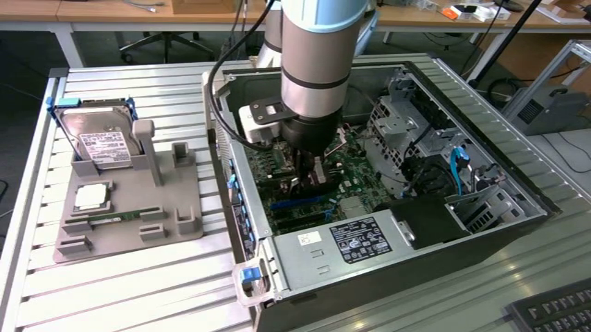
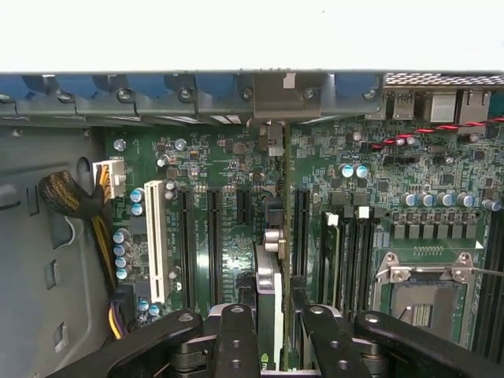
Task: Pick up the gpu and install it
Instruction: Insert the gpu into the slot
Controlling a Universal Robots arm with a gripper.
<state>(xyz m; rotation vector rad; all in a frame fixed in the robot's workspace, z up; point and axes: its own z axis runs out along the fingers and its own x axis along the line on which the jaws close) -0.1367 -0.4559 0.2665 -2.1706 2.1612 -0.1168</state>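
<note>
Seen edge-on, the gpu [image 2: 268,277] stands upright over the green motherboard [image 2: 228,197], between two black slots. Its metal bracket [image 2: 276,90] lies against the case's rear wall, among the blue slot clips. My gripper [image 2: 272,335] is shut on the card, one black finger [image 2: 236,339] on each side of it. In the exterior view the gripper [image 1: 311,181] reaches down into the open computer case [image 1: 517,214], low over the board's slots. Whether the card's edge sits in a slot, I cannot tell.
On the exterior view's left, a grey fixture [image 1: 129,207] holds a silver hard drive [image 1: 102,142], a CPU [image 1: 90,197] and a green RAM stick [image 1: 111,220]. Inside the case are the power supply [image 1: 351,242], a drive cage [image 1: 397,131] and the CPU socket [image 2: 425,299]. A keyboard [image 1: 554,311] lies nearby.
</note>
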